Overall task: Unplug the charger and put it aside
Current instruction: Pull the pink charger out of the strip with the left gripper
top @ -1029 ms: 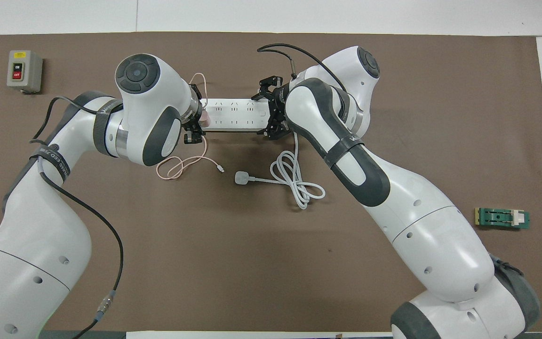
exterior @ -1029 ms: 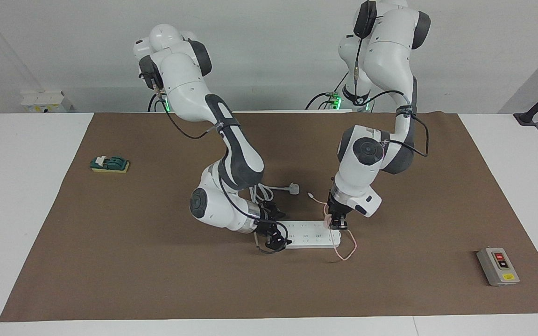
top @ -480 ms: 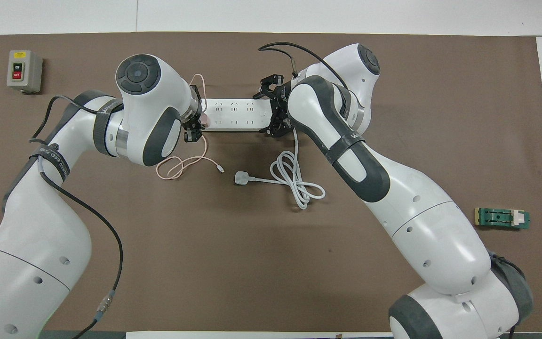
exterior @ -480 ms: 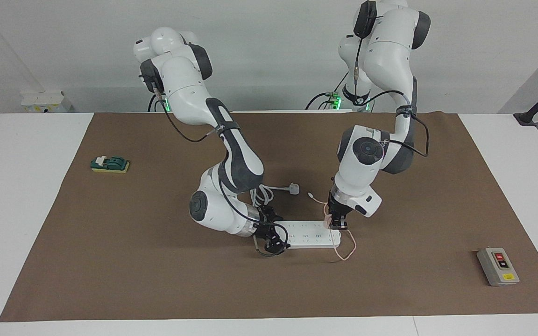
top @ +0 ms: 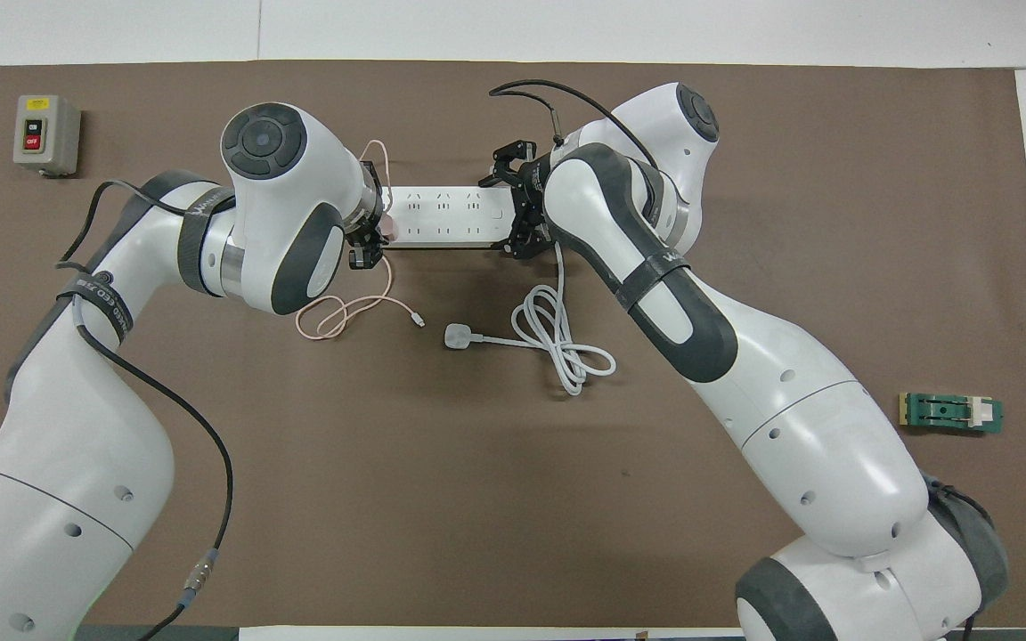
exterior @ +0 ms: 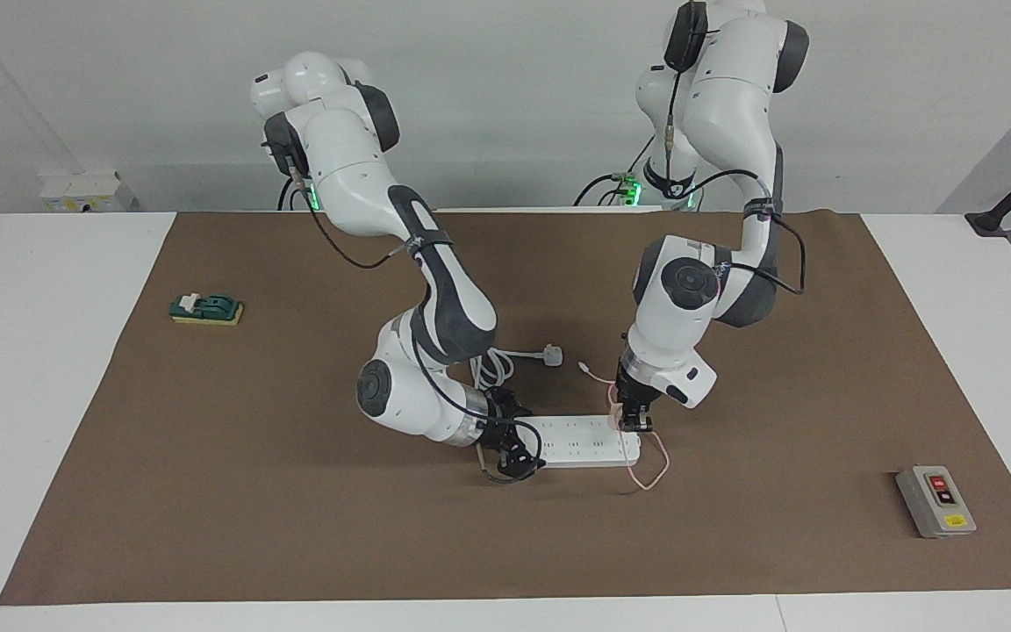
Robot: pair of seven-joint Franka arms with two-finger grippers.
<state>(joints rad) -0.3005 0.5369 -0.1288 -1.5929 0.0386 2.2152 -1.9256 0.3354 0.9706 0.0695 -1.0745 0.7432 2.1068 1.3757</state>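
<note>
The pale pink charger (exterior: 618,420) sits in the white power strip (exterior: 580,439) at its end toward the left arm; it also shows in the overhead view (top: 387,230). Its thin pink cable (exterior: 651,478) loops on the mat. My left gripper (exterior: 634,426) points down and is shut on the charger, and is also seen from above (top: 369,240). My right gripper (exterior: 519,449) is low at the strip's other end, open, with one finger on each side of that end (top: 510,212).
A white three-pin plug (top: 458,336) with a coiled white cord lies nearer to the robots than the strip (top: 446,216). A grey switch box (exterior: 935,500) is toward the left arm's end. A green block (exterior: 205,308) is toward the right arm's end.
My right arm has shifted a little and its gripper has settled closer around the strip's end. My left gripper stays on the charger, almost still.
</note>
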